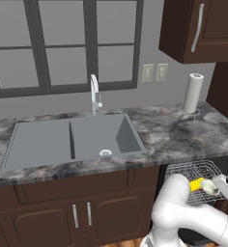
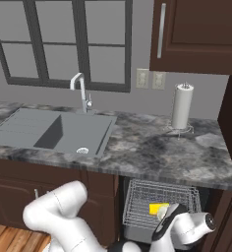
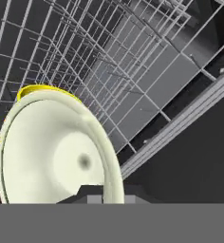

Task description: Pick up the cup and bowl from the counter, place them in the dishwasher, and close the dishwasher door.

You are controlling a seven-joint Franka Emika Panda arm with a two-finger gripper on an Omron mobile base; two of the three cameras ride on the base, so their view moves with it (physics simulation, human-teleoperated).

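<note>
bowl (image 3: 57,152) held on edge by fingers (image 3: 106,192) | over rack (image 3: 133,80) | cup (image 3: 35,89) behind

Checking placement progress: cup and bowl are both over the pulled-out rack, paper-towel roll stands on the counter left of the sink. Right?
One error: the paper-towel roll stands right of the sink, not left, as the left base view shows. The cup and bowl are at the pulled-out rack, as stated.
</note>
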